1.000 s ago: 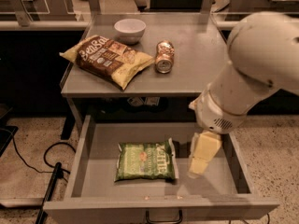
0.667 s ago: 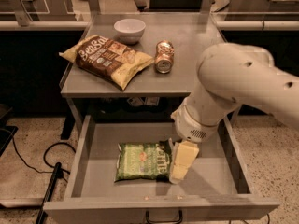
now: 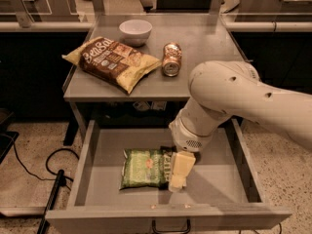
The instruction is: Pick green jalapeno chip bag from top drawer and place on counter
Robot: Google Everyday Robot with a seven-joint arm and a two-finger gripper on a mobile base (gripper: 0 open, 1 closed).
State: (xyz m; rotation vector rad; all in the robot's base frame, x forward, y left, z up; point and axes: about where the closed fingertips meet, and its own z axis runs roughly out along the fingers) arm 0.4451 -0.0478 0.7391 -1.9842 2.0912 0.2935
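- Far left, on speckled floor: thick black cable (image 3: pixel 54 191), running beside the drawer's left wall.
- Left on flat grey metal counter (image 3: pixel 209 38): large brown-and-yellow chip bag (image 3: pixel 113 62), lying flat and angled, one corner near the front rim.
- Behind that bag, toward the back edge: small white bowl (image 3: pixel 135 31), upright, apart from the bag.
- Below the counter, open: wide shallow grey metal top drawer (image 3: pixel 90 152), dark handle (image 3: pixel 170 226) on its front.
- Left of centre on the drawer floor: small crinkly green jalapeno chip bag (image 3: pixel 144 167), flat, label up, clear of both side walls. Not on counter yet.
- Centre of counter: copper-coloured drink can (image 3: pixel 171 59), on its side, just beside the brown bag's right corner.
- Near drawer centre: cream two-finger gripper (image 3: pixel 177 175), pointing down at the green bag's right edge, overlapping it in view. Contact: cannot tell. Spread or pressed together: cannot tell.
- Right: bulky white robot arm (image 3: pixel 234 99), reaching from the right edge down into the drawer, across the counter's front right corner.
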